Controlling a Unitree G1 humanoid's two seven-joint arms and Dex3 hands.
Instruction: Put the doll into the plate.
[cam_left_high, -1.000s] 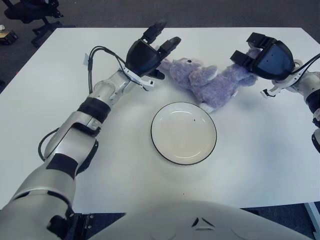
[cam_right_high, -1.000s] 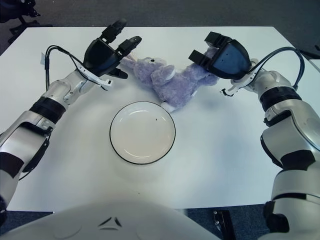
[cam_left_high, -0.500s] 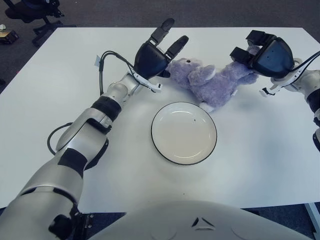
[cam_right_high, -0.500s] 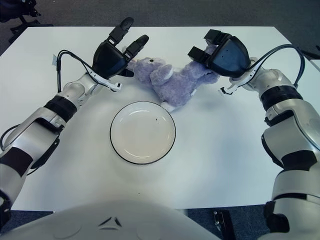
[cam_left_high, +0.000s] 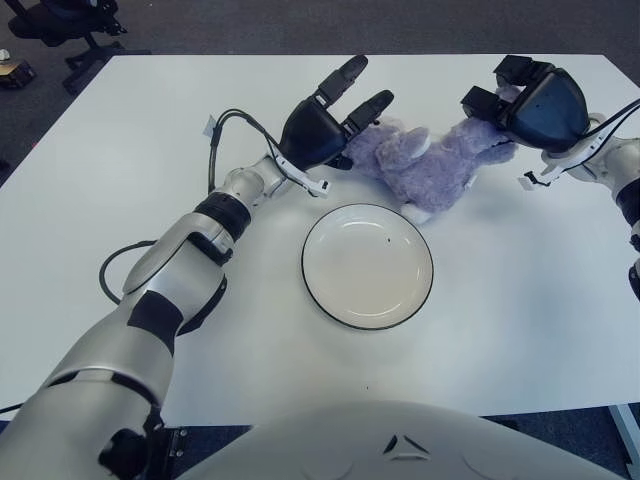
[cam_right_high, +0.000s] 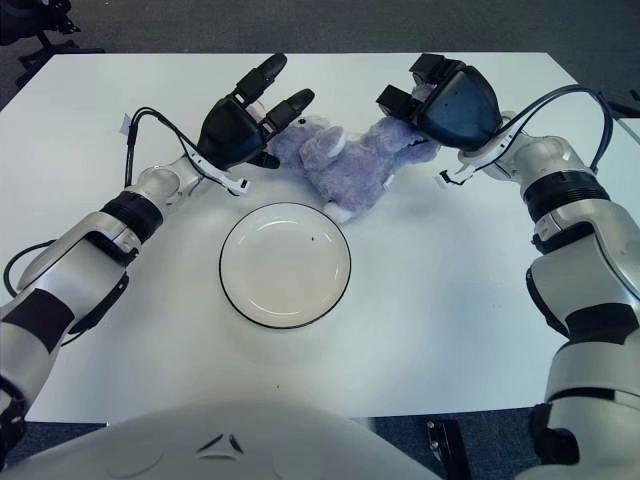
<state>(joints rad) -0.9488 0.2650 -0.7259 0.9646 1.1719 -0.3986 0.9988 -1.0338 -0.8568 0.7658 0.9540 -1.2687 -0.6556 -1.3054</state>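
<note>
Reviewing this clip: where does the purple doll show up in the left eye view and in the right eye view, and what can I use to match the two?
Left eye view: the doll lies right of centre, near the top, just beyond the plate, between the left hand and the right hand.
Right eye view: the doll sits nearer centre, again just beyond the plate.
Shared landmark: the black-rimmed white plate.

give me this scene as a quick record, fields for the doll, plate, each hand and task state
doll: purple plush, lying partly on the white table just beyond the plate
plate: white with dark rim, holds nothing
left hand: at the doll's left end, fingers spread, no grip
right hand: at the doll's right end, fingers partly closed, gripping it
task state: doll held up at its right end, not in the plate
</note>
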